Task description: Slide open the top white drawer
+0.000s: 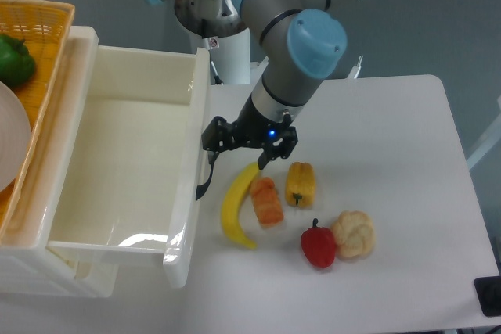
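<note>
The top white drawer [125,154] is pulled far out to the right, and its deep tray is empty. Its curved black handle [205,180] hangs on the front panel. My gripper [237,152] hovers just right of that front panel, above the handle's upper end. It looks open, with the fingers spread. The left finger [210,140] is close to the drawer front. I cannot tell whether it touches the handle.
A banana [235,205], an orange food piece [267,201], a yellow pepper [300,183], a red pepper [318,246] and a pale bread piece [353,234] lie right of the drawer. On the cabinet, a yellow basket [47,44] holds a green pepper [14,60]. The lower drawer [70,275] sticks out slightly.
</note>
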